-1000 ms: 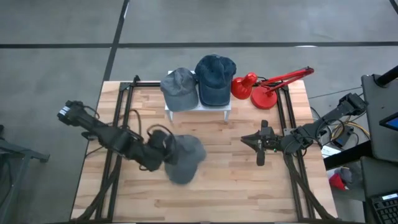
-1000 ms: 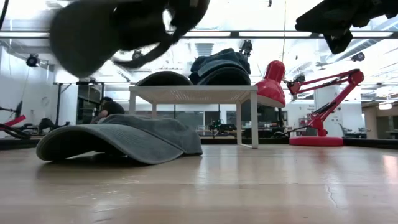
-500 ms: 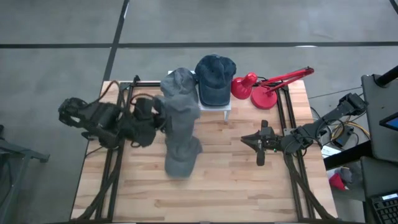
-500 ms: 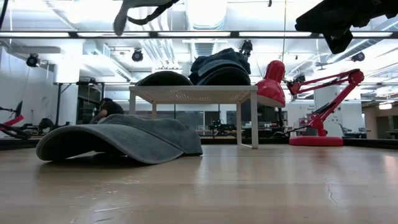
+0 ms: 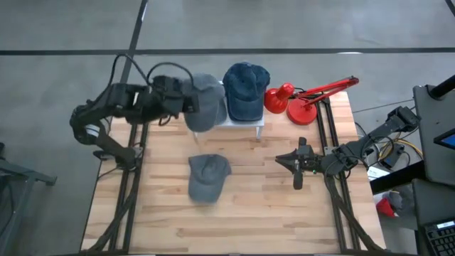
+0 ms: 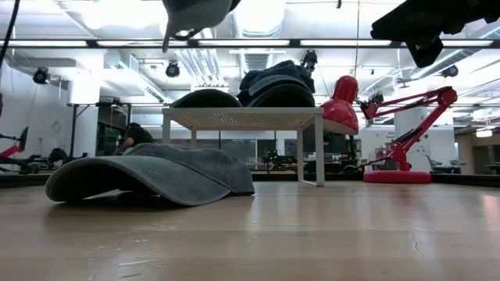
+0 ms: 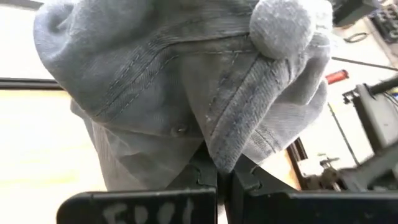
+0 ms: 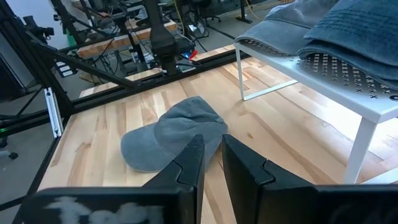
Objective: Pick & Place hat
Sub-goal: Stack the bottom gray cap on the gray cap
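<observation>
Held by my left gripper (image 5: 186,105) (image 7: 224,171), a grey hat (image 5: 202,107) (image 6: 195,12) hangs in the air over the left end of the white shelf (image 5: 245,122). A second grey hat (image 5: 207,178) (image 8: 174,134) lies brim-down on the table in the middle. On the shelf (image 6: 242,117) rest a dark grey hat (image 6: 207,99) and a blue hat (image 5: 246,89). My right gripper (image 5: 284,162) (image 8: 211,152) waits slightly open above the table's right part, touching nothing. My left gripper pinches a fold of the grey hat's crown cloth (image 7: 214,146) between its two fingers; how many layers I cannot tell. It reaches in slanting down from the table's left side. The hat is lifted clear, its top button (image 7: 286,28) turned toward my left wrist camera.
A red desk lamp (image 5: 306,99) stands at the far right corner beside the shelf. Black rails (image 5: 135,142) run along both table sides. Bare wood lies on the near half around the lying hat.
My left gripper has risen and swung toward the far edge, carrying its grey hat from just above the lying hat up to over the shelf's left end. The hat on the table stayed where it was.
</observation>
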`<state>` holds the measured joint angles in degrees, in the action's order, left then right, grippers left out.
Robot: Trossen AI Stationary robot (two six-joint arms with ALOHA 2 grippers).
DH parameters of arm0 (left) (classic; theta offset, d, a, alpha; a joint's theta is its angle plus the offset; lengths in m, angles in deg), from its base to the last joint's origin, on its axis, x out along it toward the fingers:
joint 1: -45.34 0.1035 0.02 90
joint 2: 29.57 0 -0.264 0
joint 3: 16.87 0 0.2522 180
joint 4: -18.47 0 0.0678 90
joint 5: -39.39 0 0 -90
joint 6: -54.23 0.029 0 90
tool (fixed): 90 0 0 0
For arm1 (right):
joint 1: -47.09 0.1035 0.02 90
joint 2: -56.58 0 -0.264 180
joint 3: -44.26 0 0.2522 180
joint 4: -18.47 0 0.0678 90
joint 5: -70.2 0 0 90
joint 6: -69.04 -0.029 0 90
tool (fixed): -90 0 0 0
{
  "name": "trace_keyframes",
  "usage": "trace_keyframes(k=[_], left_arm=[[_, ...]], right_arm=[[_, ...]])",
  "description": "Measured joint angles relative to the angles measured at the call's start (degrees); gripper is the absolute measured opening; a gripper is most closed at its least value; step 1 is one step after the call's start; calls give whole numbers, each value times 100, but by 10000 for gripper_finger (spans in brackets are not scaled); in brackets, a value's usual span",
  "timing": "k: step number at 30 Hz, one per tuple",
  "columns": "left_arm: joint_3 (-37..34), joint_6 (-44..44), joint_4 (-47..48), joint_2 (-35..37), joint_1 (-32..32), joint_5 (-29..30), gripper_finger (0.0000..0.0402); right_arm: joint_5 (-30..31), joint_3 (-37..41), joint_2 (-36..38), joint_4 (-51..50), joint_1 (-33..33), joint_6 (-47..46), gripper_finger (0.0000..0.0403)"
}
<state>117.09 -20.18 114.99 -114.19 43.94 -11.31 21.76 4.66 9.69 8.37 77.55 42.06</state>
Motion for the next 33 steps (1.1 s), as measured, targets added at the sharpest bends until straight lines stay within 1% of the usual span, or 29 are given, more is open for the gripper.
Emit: trace_keyframes(k=[4, 8, 11, 13, 16, 22, 26, 33], left_arm=[[-39, 124, -4, -2, 518, -367, 0], [-50, 79, -113, -101, 940, -474, 0], [-50, -50, -355, -273, 1203, -548, 0], [-50, -55, -555, -421, 1379, -720, 0], [-56, -154, -567, -668, 1570, -922, 0], [-32, -520, -535, -1041, 1822, -1330, 0], [150, -672, -442, -1144, 1878, -1324, 0], [639, -824, -93, -1284, 1944, -1122, 0]], right_arm=[[0, -1, 0, -1, 2, 0, 52], [0, -1, 0, 0, 2, 0, 52], [0, -1, 0, 0, 0, 0, 52], [0, -1, 0, -2, 2, 2, 52], [-2, -1, 0, -2, 2, 2, 52], [-2, 1, 0, -2, 0, 2, 52], [-2, -1, 0, -2, 0, 0, 52], [-2, -1, 0, -2, 0, 1, 52]])
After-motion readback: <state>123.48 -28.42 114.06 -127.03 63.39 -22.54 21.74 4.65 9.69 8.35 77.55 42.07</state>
